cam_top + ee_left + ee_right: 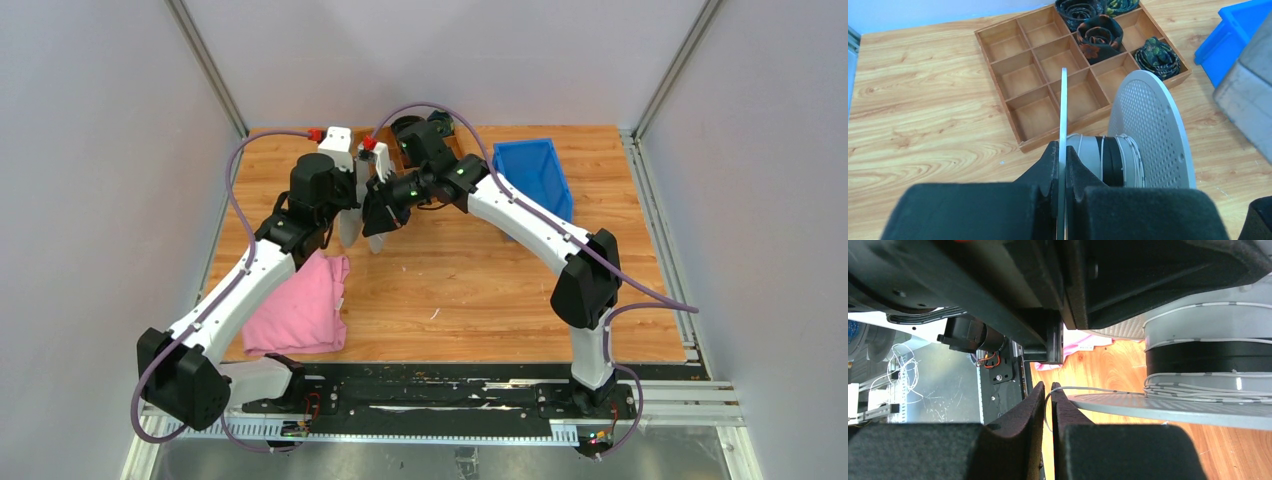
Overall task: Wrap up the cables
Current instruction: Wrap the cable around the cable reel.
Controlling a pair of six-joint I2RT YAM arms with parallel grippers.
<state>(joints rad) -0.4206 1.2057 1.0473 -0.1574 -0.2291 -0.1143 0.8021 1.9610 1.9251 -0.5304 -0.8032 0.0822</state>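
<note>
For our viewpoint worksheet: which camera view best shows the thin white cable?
Right wrist view: the cable runs from the right end effector, shut on it, onto the spool. The left wrist view shows only turns around the hub; the top view cannot resolve it.

A wooden divided tray is sitting on the wooden bench, and dark patterned rolls are lying in its compartments on the side nearest a blue bin. The bin is standing just beside the tray. A pink cloth is lying well apart from the tray, on the side away from the bin.
</note>
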